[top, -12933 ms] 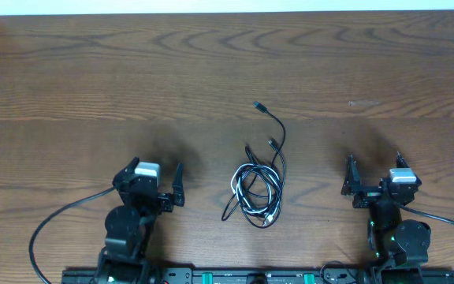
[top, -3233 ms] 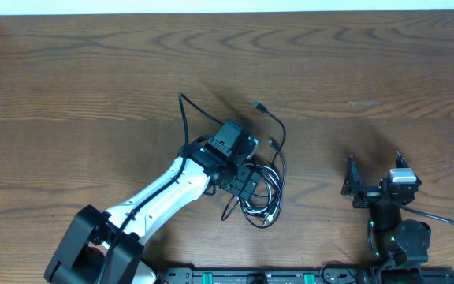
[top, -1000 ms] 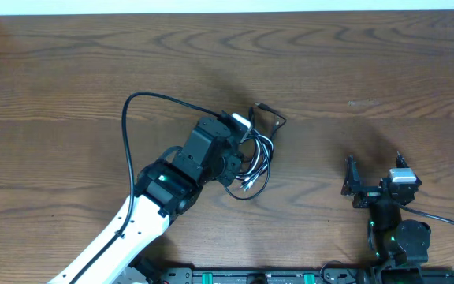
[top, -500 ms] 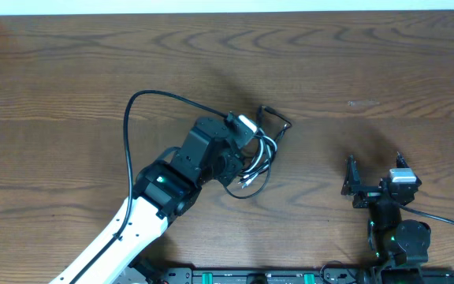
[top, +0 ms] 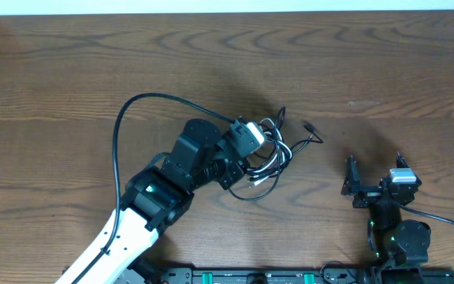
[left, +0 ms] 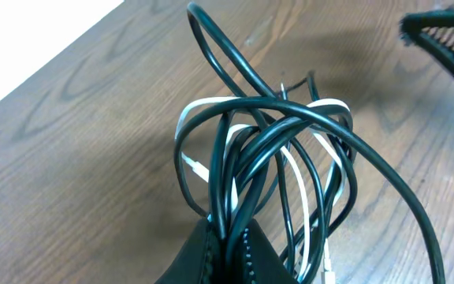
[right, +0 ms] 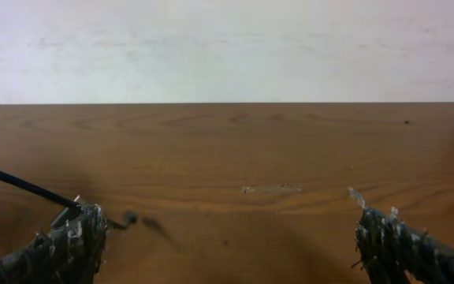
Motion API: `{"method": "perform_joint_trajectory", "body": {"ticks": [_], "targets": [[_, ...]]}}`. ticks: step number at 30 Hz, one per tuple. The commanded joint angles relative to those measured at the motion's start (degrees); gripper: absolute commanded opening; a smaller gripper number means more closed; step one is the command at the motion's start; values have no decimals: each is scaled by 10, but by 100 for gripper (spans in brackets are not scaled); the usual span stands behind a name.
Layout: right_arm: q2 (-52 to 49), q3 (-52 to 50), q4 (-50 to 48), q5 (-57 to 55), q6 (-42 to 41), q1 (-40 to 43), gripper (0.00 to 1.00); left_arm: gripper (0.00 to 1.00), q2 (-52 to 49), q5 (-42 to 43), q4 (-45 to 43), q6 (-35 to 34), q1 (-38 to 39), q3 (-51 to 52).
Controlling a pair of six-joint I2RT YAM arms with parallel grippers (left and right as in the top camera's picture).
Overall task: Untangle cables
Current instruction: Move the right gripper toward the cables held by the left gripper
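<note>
Left gripper (left: pixel 228 241) is clamped shut on the cables (left: pixel 239 158), its jaws pinching several strands at the base of the bundle. You will note that the black cable (left: pixel 228 170) and the white cable (left: pixel 203 105) loop through each other in one knot, apparently raised above the table (top: pixel 69 71) near its middle. One black plug end (top: pixel 309 126) trails out to the right. Right gripper (top: pixel 374 170) sits at the near right, jaws spread wide, holding nothing, well apart from the bundle. Assessment: the bundle is in hand, but no strand is separated. The untangling itself is all left to do.
</note>
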State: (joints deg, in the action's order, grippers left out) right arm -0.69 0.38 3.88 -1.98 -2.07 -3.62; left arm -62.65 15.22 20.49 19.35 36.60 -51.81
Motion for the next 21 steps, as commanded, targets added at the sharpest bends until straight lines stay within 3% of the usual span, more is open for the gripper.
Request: {"method": "perform_joint_trajectory", "body": {"ticks": [1,4,14,21], "targets": [[3,-1,-3,-30,21,-1,99,7,25,51,-5,14,1,-20],[3,-1,-10,-94,30,-1,99,7,33,63,-5,14,1,-20],[3,-1,-8,-97,30,-1,99,7,38,67,-6,11,1,-20],[3,-1,-61,16,12,-1,99,8,38,69,-58,-107,1,-20]]}}
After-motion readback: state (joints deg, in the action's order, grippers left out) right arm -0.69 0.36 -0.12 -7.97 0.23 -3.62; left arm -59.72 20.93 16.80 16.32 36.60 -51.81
